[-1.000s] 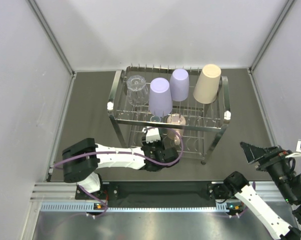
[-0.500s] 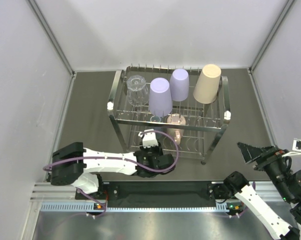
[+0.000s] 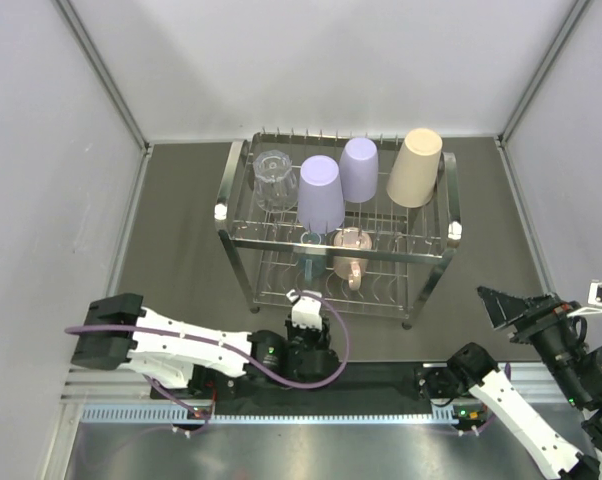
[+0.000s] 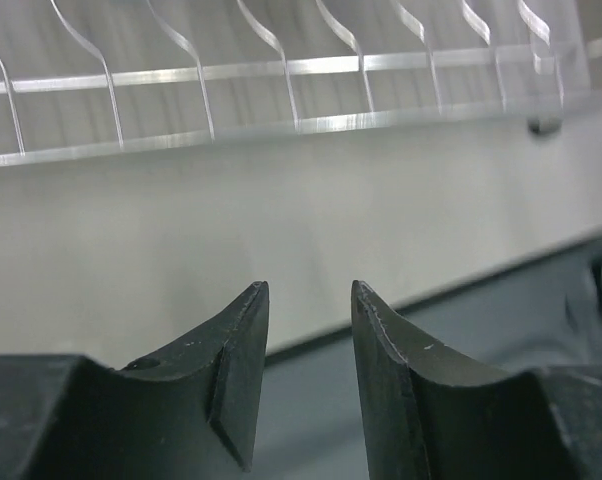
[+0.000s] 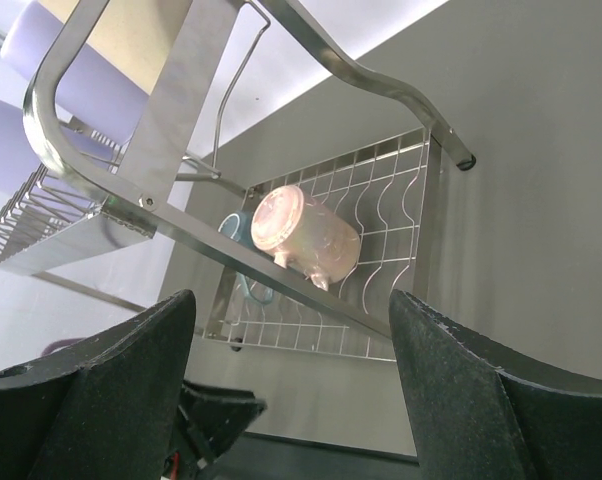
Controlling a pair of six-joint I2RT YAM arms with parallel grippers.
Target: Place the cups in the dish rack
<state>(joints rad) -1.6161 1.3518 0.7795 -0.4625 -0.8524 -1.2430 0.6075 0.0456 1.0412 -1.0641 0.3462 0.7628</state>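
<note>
My left jaws stand narrowly apart and empty, low before the near edge of the chrome two-tier wire dish rack (image 3: 228, 180) on the dark counter (image 3: 181, 230). My right jaws gape wide, empty, well apart from it. The upper tier carries the clear glass (image 3: 272, 178), two lavender tumblers (image 3: 321, 193) and the tall beige tumbler (image 3: 415, 167). Below, behind the front rail, are the pink handled mug (image 3: 349, 255) and the teal mug (image 3: 309, 250).

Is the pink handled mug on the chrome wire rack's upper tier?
No, the pink handled mug lies on the wire rack's lower tier.
</note>
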